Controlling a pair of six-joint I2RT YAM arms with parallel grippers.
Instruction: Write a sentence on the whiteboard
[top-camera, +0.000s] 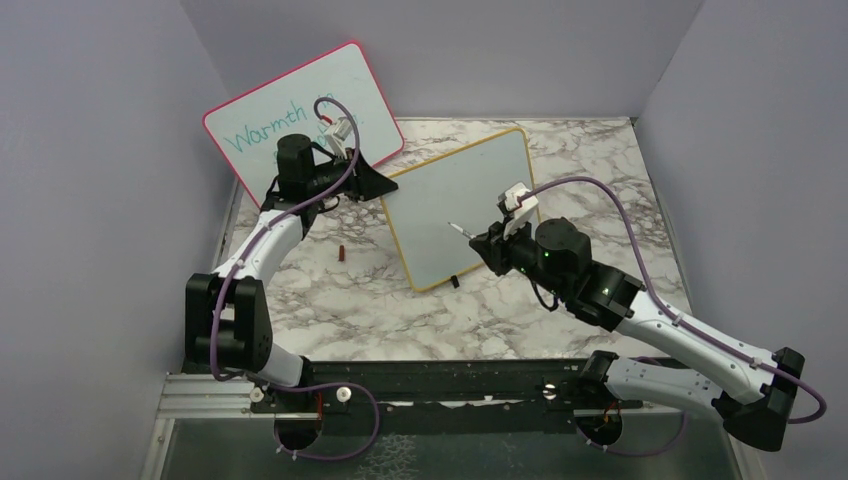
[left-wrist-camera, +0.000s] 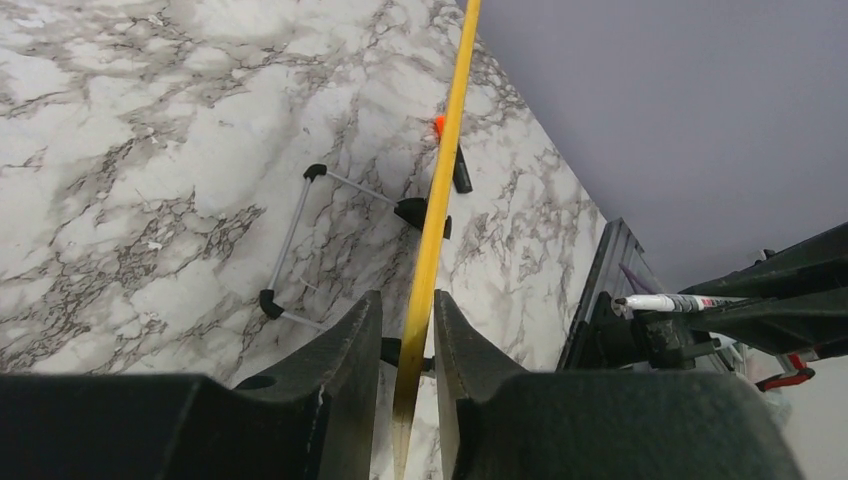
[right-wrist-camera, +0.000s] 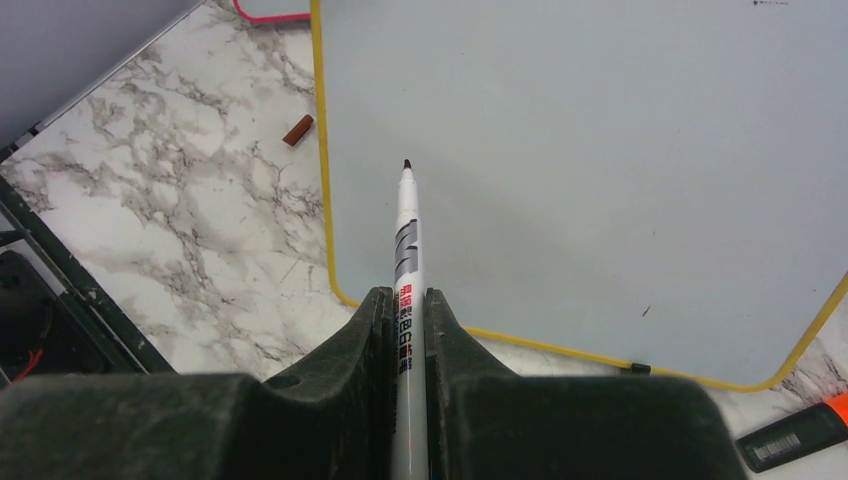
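Observation:
The yellow-framed whiteboard stands tilted on the marble table, its face blank; no sentence shows on it. My left gripper is at the board's left edge. In the left wrist view its jaws straddle the yellow frame edge, with a thin gap still showing on the left side. My right gripper is shut on a white marker. The uncapped dark tip points at the board's lower left area, a short way off the surface. The same marker shows from above.
A larger pink-framed board with teal writing leans at the back left. A small red-brown cap lies on the table left of the whiteboard. An orange-and-black marker lies by the board's lower corner. A wire stand sits behind the board.

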